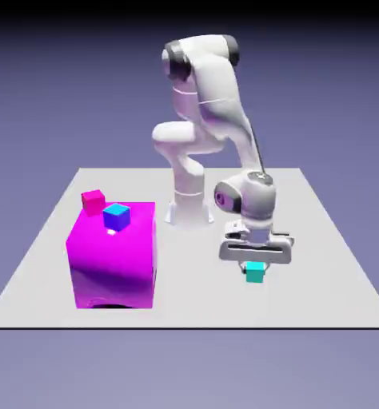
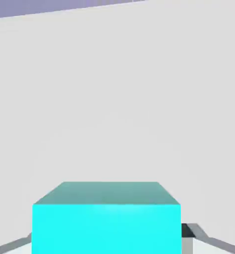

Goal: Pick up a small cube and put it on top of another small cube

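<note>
The tiny teal cube (image 1: 256, 273) sits between the fingers of my gripper (image 1: 256, 268), at the exterior view's right of middle, close to the table's surface. In the hand view the teal cube (image 2: 106, 218) fills the bottom middle and hides most of both finger tips; only a dark sliver of one finger (image 2: 190, 231) shows against its right side. The gripper (image 2: 107, 248) looks shut on the cube. Whether the cube rests on the table or hangs just above it, I cannot tell.
A big magenta block (image 1: 113, 260) stands at the exterior view's left, with a small blue cube (image 1: 117, 216) on its top. A small pink-red cube (image 1: 93, 200) sits on the block's far left corner. The grey table (image 1: 321, 240) reaches to the right.
</note>
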`<control>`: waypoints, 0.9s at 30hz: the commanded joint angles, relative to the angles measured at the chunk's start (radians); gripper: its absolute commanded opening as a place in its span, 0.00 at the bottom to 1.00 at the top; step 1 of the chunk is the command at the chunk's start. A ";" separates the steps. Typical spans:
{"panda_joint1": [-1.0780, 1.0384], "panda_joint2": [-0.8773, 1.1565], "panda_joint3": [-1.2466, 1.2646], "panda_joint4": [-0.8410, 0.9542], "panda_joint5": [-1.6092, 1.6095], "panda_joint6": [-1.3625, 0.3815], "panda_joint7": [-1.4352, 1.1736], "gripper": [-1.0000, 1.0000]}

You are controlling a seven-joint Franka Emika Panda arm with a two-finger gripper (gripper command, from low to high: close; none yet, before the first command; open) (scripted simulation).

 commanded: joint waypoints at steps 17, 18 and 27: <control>-0.531 -0.217 0.167 0.120 0.046 -0.043 0.320 0.00; -0.567 -0.230 0.176 0.126 0.051 -0.046 0.342 0.00; -0.893 -0.347 0.244 0.172 0.099 -0.077 0.541 0.00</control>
